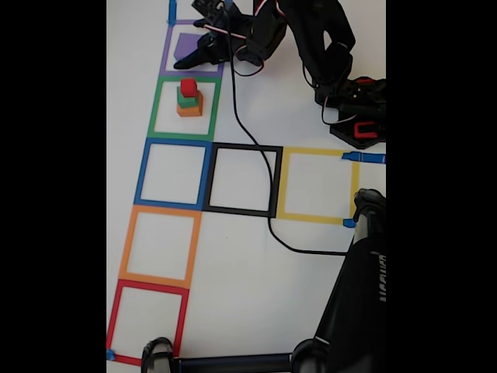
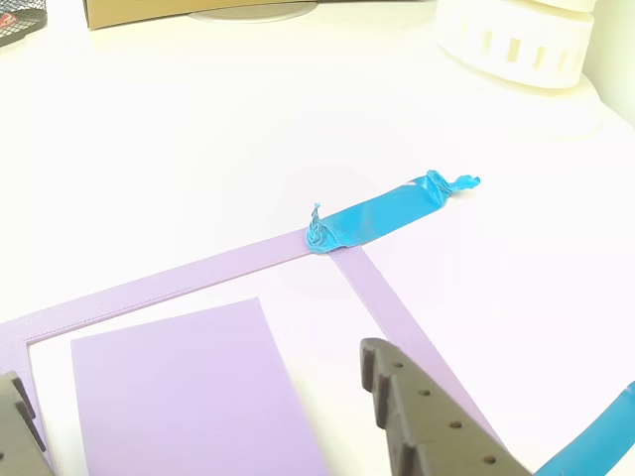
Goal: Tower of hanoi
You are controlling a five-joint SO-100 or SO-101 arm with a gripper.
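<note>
My gripper (image 1: 203, 53) hung spread over the purple cube (image 1: 189, 45) in the purple tape square (image 1: 166, 54). Red cube (image 1: 188, 85), green cube (image 1: 187, 99) and orange cube (image 1: 189, 108) were stacked in the green tape square (image 1: 156, 109).

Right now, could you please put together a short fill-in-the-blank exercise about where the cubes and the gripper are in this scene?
1. In the fixed view, the purple cube lies inside the tape square outlined in ____.
2. The stack in the green tape square has the orange cube at the bottom, the green cube in the middle and the ____ cube on top.
3. The gripper sits over the ____ cube with its jaws apart.

Missing words: purple; red; purple.
</note>
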